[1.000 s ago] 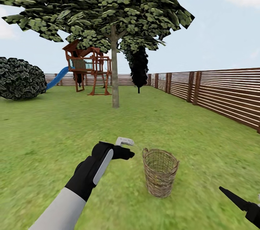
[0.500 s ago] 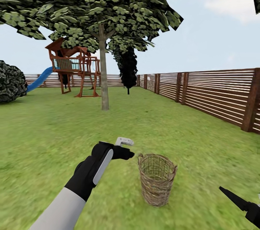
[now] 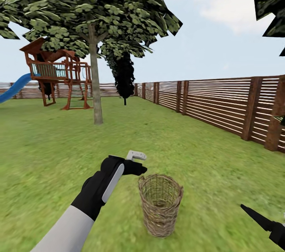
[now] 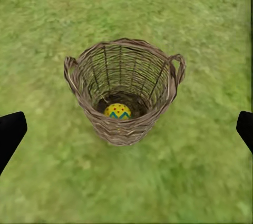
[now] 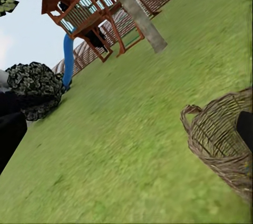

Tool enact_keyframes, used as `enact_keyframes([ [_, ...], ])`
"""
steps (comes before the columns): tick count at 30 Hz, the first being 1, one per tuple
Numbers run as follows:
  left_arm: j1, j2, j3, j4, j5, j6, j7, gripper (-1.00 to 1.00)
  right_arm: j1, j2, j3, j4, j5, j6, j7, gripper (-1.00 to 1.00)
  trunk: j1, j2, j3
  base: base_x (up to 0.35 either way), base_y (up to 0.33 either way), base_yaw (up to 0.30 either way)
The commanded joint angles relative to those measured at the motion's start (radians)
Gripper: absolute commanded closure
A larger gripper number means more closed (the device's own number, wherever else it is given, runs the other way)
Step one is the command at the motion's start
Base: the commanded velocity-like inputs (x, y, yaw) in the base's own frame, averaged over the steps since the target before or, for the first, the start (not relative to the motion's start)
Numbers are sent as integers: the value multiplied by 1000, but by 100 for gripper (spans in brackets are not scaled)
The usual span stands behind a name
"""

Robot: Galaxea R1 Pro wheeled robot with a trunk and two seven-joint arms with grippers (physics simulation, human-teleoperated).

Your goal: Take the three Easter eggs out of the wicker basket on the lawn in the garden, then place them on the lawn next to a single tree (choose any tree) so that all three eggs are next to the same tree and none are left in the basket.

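The lawn [image 3: 206,157] is stretching flat across the garden, with a brown slatted fence [image 3: 221,103] running along its right side and far edge. One tree [image 3: 96,86] with a pale bare trunk and blocky speckled foliage is standing well beyond the basket, and one narrow black cypress-like tree [image 3: 124,72] is standing further back. A wooden play tower [image 3: 59,72] with a blue slide [image 3: 14,88] is sitting to the left of the trunk; the right wrist view is also showing one dark rounded bush [image 5: 34,89].

One wicker basket [image 3: 159,204] is standing upright on the grass, mouth facing up, long axis vertical, nothing between it and the tree. One Easter egg [image 4: 117,111] is lying at its bottom; whether more are hidden there cannot be told.

The left end effector [image 3: 136,156] is hovering just beside the basket's rim, its two fingertips [image 4: 10,132] spread wide and empty. The right end effector [image 3: 263,222] is sitting low at the right, well apart from the basket; its opening cannot be told.
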Motion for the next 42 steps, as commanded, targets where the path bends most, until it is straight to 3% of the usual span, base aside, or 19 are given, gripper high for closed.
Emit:
enact_keyframes([
  [1,-1,0,-1,0,4,4,3,-100,0,0,-1,0,-6,7,-1,-100,0,0,-1,278,2,-171],
  [24,-1,0,-1,3,2,1,3,-100,0,-2,-7,-1,-15,9,0,-100,0,0,-7,275,0,-24],
  [42,-1,0,-1,2,4,2,1,-100,-1,-8,-4,1,-6,10,-1,-100,0,0,-29,27,0,50],
])
